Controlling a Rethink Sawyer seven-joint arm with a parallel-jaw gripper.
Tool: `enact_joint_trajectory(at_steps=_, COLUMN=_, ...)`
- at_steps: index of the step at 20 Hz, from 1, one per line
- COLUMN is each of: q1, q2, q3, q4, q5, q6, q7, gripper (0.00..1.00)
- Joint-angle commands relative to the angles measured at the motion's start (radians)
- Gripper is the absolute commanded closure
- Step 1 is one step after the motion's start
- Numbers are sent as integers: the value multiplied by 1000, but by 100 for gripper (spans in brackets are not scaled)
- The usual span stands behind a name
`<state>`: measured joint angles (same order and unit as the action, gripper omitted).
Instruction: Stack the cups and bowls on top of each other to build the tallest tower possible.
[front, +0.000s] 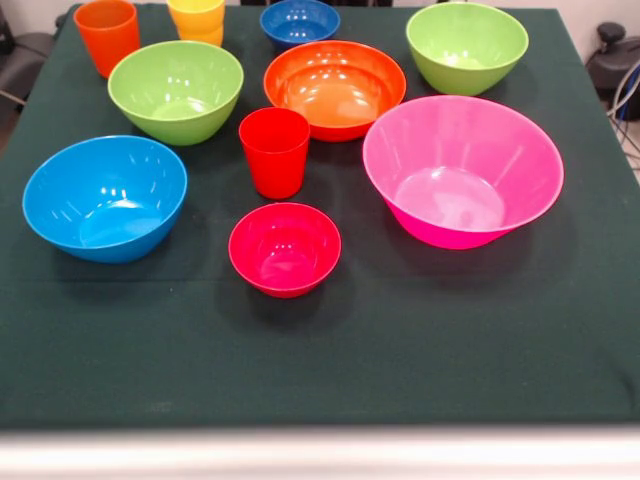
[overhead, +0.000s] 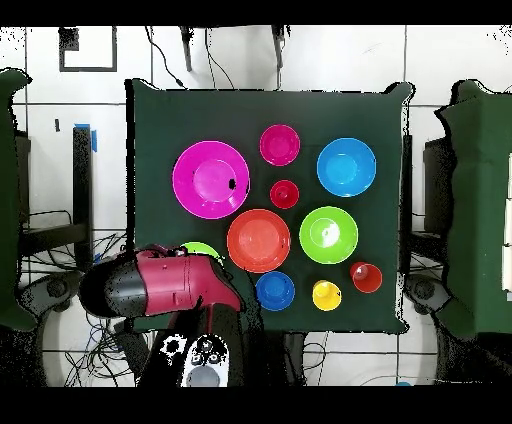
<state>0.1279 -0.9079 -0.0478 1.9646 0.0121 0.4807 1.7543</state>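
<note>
— On the dark green table (front: 330, 370), where does everything sit?

— Nothing is stacked. The big pink bowl (front: 462, 170) stands alone on the cloth, the red cup (front: 274, 151) upright just beside it, and the small crimson bowl (front: 285, 248) in front of the cup, close to it; I cannot tell whether they touch. The light blue bowl (front: 105, 197) is on the other side of the cup.

— And behind those?

— An orange bowl (front: 335, 88) just behind the red cup, one green bowl (front: 176, 91) beside it and another green bowl (front: 467, 46) at the far corner. The small dark blue bowl (front: 300, 22), the yellow cup (front: 197, 20) and the orange cup (front: 107, 34) line the far edge.

— What about the arm?

— From above, the red and black arm (overhead: 165, 287) lies drawn back over the table's corner, held high and covering most of one green bowl (overhead: 200, 250).

— Is its gripper open or closed?

— I cannot tell; the arm's body hides it from above, and it does not show in the front view.
</note>
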Motion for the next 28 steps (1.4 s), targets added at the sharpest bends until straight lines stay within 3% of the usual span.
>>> enact_joint_trajectory(at_steps=1, q1=-11, q2=-45, q3=27, q4=30, q5=-44, q6=-20, q7=88, gripper=0)
enact_joint_trajectory(at_steps=6, q1=-47, q2=-79, q3=53, q4=51, q5=-26, q6=-11, q7=62, gripper=0)
enact_joint_trajectory(at_steps=15, q1=-64, q2=-18, q3=58, q4=-16, q5=-45, q6=-5, q7=63, gripper=0)
enact_joint_trajectory(at_steps=22, q1=-102, q2=18, q3=81, q4=-5, q5=-49, q6=-89, q7=62, gripper=0)
enact_joint_trajectory(at_steps=28, q1=-112, q2=37, q3=93, q4=-5, q5=-48, q6=-105, q7=65, gripper=0)
